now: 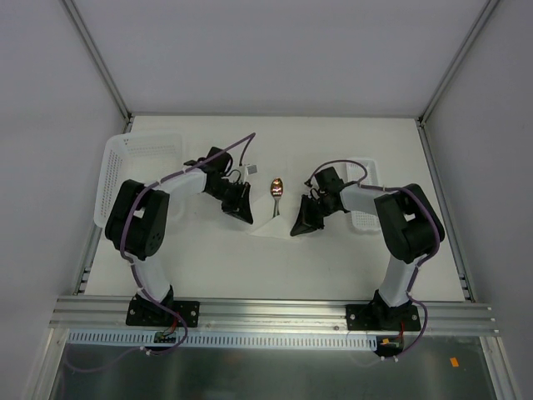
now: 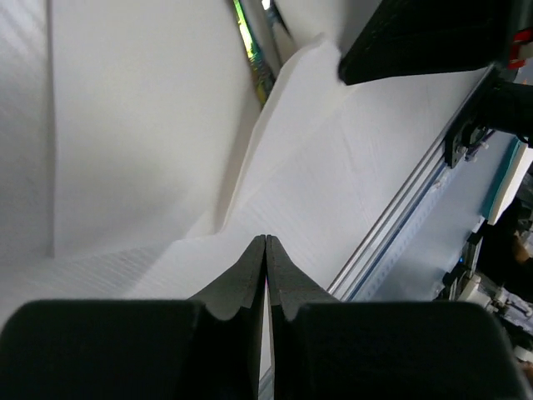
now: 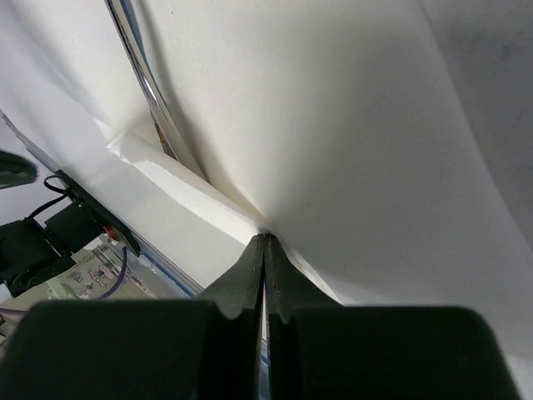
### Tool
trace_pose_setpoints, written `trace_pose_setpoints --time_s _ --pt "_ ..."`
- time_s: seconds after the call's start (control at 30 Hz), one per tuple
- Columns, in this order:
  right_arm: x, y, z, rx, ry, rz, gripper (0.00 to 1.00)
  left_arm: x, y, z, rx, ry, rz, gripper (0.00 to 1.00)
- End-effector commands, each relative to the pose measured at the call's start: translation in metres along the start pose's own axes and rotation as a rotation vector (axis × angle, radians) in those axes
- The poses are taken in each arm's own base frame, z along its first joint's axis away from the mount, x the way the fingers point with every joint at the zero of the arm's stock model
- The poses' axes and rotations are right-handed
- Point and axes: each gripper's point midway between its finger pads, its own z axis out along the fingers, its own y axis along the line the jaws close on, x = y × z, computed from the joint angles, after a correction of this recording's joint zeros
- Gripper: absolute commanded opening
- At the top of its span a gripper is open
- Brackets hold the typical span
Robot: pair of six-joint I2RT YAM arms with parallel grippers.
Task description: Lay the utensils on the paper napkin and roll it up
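The white paper napkin lies between my two grippers, its near part raised into a fold. The spoon shows its gold bowl above the napkin's far edge; its handle runs down under the raised paper. My left gripper is shut at the napkin's left side, tips empty above the table. My right gripper is shut on the right side, the napkin bunching at its tips. A shiny utensil handle lies in the fold; an iridescent one shows in the left wrist view. The dark fork cannot be made out.
A white perforated basket stands at the far left behind the left arm. A second basket sits at the right, partly behind the right arm. The table's aluminium front rail runs along the near edge.
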Motion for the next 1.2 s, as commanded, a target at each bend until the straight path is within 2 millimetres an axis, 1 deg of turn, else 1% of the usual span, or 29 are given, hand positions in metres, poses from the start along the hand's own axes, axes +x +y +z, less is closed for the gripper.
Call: trace_pose_setpoints --time_s 0.0,0.07,0.1,0.17,0.2,0.27,0.3,0.47,0.63,0.7,0.73,0.77,0.8,0.83,0.87,0.9,1.0,1.03,1.07,1.17 --pt "0.002 -0.028 -0.001 0.129 0.012 -0.012 0.0 -0.022 -0.034 -0.011 0.065 -0.066 0.147 0.03" --pt "0.001 -0.028 -0.001 0.135 0.016 -0.019 0.0 -0.022 -0.042 -0.003 0.072 -0.053 0.153 0.03" --pt "0.0 -0.028 -0.001 0.137 0.017 -0.021 0.0 -0.024 -0.042 0.002 0.071 -0.056 0.156 0.03" --pt "0.0 -0.028 -0.002 0.138 0.019 -0.023 0.0 -0.023 -0.044 0.01 0.074 -0.049 0.156 0.03" --pt "0.0 -0.027 -0.002 0.139 0.021 -0.025 0.0 -0.023 -0.046 0.018 0.074 -0.043 0.15 0.03" --pt "-0.001 -0.027 -0.002 0.14 0.024 -0.024 0.0 -0.02 -0.046 0.027 0.074 -0.029 0.123 0.03" --pt "-0.002 -0.027 -0.001 0.14 0.023 -0.024 0.0 -0.019 -0.044 0.033 0.075 -0.017 0.107 0.03" --pt "-0.001 -0.027 -0.003 0.146 0.025 -0.026 0.0 -0.019 -0.032 0.051 0.07 -0.008 0.047 0.03" --pt "-0.001 -0.025 -0.003 0.147 0.025 -0.028 0.0 -0.013 -0.009 0.068 0.014 0.018 -0.036 0.02" --pt "-0.003 -0.023 -0.006 0.147 0.016 -0.032 0.02 -0.009 0.0 0.073 -0.014 0.027 -0.065 0.02" --pt "-0.005 -0.021 -0.008 0.146 0.009 -0.033 0.04 -0.006 0.003 0.074 -0.024 0.032 -0.075 0.01" --pt "-0.005 -0.019 -0.01 0.146 0.0 -0.035 0.14 -0.004 0.007 0.075 -0.036 0.037 -0.088 0.01" --pt "-0.008 -0.014 -0.016 0.139 -0.022 -0.039 0.18 -0.002 0.012 0.077 -0.053 0.039 -0.107 0.0" --pt "-0.009 -0.01 -0.02 0.135 -0.035 -0.039 0.2 0.001 0.015 0.078 -0.063 0.044 -0.121 0.0" --pt "-0.01 -0.008 -0.024 0.137 -0.052 -0.039 0.25 0.002 0.017 0.079 -0.066 0.048 -0.141 0.0" --pt "-0.012 -0.001 -0.033 0.126 -0.083 -0.034 0.3 0.004 0.021 0.08 -0.072 0.051 -0.159 0.0" --pt "-0.013 0.007 -0.046 0.114 -0.131 -0.018 0.39 0.004 0.025 0.082 -0.074 0.054 -0.188 0.0" --pt "-0.01 0.01 -0.054 0.109 -0.157 -0.001 0.43 0.004 0.025 0.082 -0.076 0.053 -0.195 0.0" --pt "-0.009 0.009 -0.057 0.117 -0.176 0.006 0.45 0.003 0.024 0.081 -0.073 0.051 -0.196 0.0" --pt "0.001 0.003 -0.061 0.116 -0.197 0.049 0.47 0.002 0.023 0.081 -0.069 0.049 -0.198 0.0"
